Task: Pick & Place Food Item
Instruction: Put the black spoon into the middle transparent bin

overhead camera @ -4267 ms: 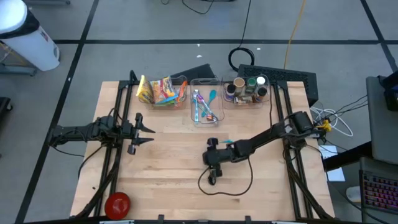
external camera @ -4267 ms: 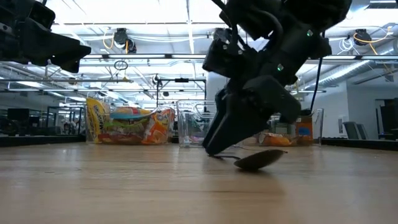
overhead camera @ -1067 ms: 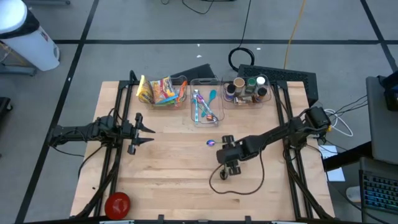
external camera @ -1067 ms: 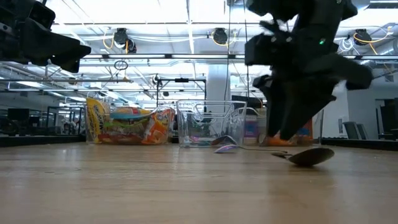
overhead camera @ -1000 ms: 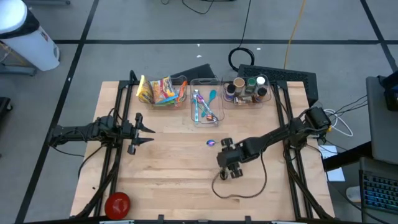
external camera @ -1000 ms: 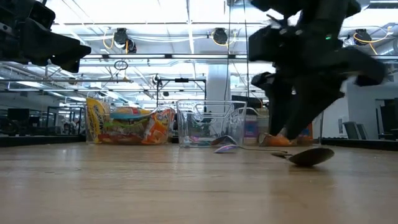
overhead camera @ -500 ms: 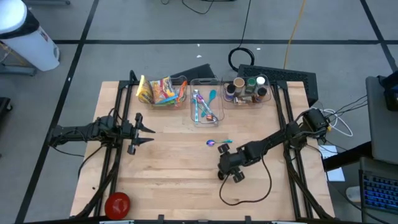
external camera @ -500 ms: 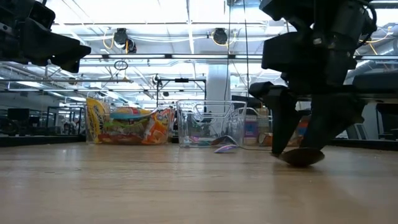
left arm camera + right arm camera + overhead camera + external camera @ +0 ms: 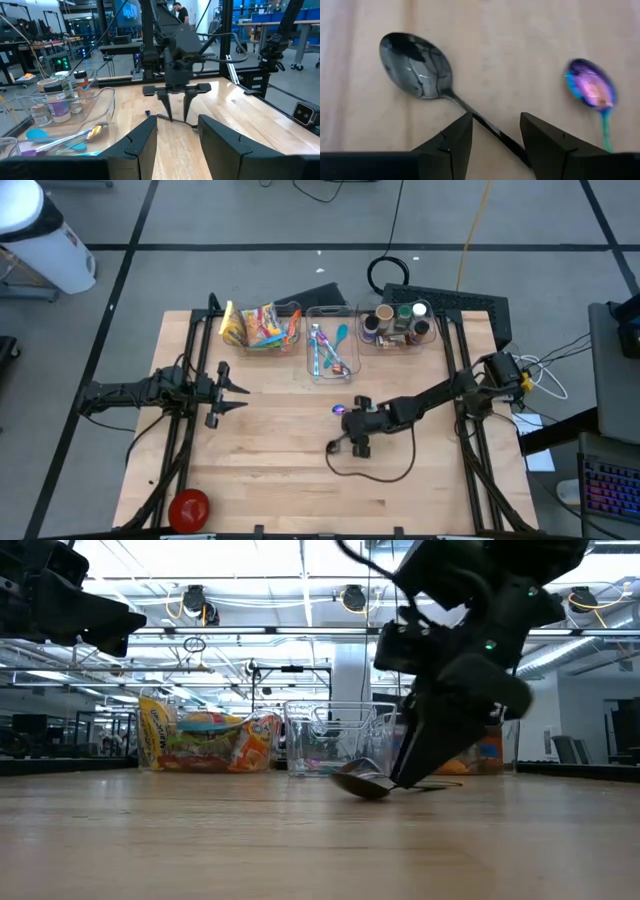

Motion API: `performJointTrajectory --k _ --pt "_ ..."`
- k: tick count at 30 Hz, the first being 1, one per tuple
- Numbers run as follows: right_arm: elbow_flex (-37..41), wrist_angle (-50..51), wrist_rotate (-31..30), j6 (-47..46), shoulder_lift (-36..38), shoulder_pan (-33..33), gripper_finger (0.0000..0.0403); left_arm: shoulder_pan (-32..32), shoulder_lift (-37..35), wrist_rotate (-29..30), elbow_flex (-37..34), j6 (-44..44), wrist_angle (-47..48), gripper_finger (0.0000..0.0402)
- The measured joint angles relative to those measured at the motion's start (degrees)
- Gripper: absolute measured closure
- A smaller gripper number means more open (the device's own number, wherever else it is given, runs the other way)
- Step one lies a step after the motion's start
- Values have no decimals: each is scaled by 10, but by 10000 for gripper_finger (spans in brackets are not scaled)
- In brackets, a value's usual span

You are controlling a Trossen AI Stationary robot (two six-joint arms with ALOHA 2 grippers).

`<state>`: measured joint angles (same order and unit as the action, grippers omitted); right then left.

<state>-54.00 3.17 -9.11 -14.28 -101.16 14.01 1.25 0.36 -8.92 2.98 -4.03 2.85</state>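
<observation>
— Where do we have the right hand (image 9: 492,125)?

— Low over the middle of the surface (image 9: 270,480), a little in front of the clear bin of utensils (image 9: 330,309). Its two fingers (image 9: 452,142) stand apart, and we see the thin handle of the dark spoon (image 9: 416,65) running between them. The handle lies close along one finger; we see nothing clamped on it, so we call the hand open and straddling the handle.

— And the spoon itself?

— Its bowl lies just ahead of the fingertips. From table height we see the bowl touching the wood, with the hand right behind it. The purple spoon (image 9: 591,90) lies near, apart from the dark one, on the side toward the bins.

— Where is the food?

— The snack packets (image 9: 258,327) sit in the left-hand bin at the back edge, well apart from both hands. The bin of jars (image 9: 400,323) stands at the other end of that row.

— The left hand (image 9: 177,122)?

— It waits above the left side of the surface, fingers parted, holding nothing, pointing across toward the right arm.

— Anything else we can see?

— A dark cable (image 9: 375,472) loops in the air beside the right hand, and a red round thing (image 9: 188,507) sits at the front left corner.
</observation>
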Motion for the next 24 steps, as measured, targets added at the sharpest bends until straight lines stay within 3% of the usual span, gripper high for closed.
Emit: performJointTrajectory --k 7,17,24 --pt "0 -1 -15 -48 0 -20 243 0 0 0 0 0 0 249" --pt "0 -116 17 89 1 20 243 0 0 0 0 0 0 249" --pt "-2 -165 1 106 -27 62 243 0 0 0 0 0 0 249"
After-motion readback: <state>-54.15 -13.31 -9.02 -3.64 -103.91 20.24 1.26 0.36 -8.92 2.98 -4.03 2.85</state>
